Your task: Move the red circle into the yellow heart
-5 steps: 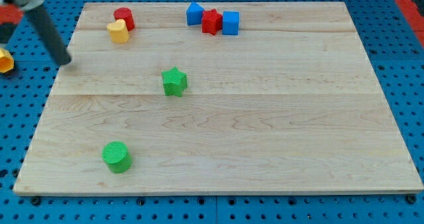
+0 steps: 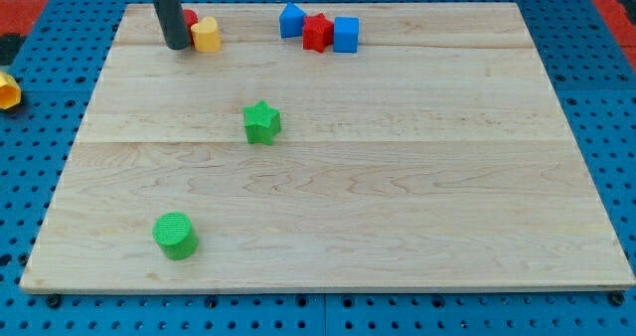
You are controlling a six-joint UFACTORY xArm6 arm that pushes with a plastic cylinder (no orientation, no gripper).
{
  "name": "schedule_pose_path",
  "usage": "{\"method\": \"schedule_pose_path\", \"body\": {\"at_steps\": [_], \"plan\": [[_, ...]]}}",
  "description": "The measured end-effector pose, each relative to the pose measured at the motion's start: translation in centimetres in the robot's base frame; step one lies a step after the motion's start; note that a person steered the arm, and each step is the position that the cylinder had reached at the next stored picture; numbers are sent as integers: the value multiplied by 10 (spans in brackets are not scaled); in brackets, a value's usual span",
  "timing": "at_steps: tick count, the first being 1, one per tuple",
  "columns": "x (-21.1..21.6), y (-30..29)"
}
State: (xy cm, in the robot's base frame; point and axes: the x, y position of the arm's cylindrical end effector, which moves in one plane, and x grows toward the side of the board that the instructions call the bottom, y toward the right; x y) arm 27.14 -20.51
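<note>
Our arm ends in a plain dark rod rather than a gripper, so there are no jaws to stand wide, narrow or holding anything; our tip [image 2: 177, 46] rests on the wooden surface [image 2: 397, 177] near its top-left corner. Just to the view's right of our tip, touching or nearly touching the rod, sits the red circle [image 2: 191, 22], mostly hidden behind the rod so that only a sliver of red shows. Directly beyond it, further to the view's right, the yellow heart [image 2: 207, 35] presses against the red circle; its heart outline is hard to make out from here.

Well to the right of our tip, along the top edge, three blocks stand in a tight row: a blue block [image 2: 291, 20] with a pointed top, a red block [image 2: 318, 32] whose shape we cannot name with confidence, and a blue cube [image 2: 346, 34], each touching its neighbour.

Below our tip and to the right lies the green star [image 2: 262, 122], apart from everything else. Far below our tip, near the bottom edge, stands the green cylinder [image 2: 175, 235]. Off the surface, to the left of our tip, a yellow block [image 2: 8, 90] sits on the blue pegboard [image 2: 40, 177], cut by the frame edge.
</note>
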Motion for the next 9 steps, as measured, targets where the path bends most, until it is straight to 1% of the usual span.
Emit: {"method": "schedule_pose_path", "body": {"at_steps": [1, 2, 3, 4, 5, 9], "plan": [[-1, 23], [0, 101], [22, 120], [42, 78], [43, 59], [43, 18]]}}
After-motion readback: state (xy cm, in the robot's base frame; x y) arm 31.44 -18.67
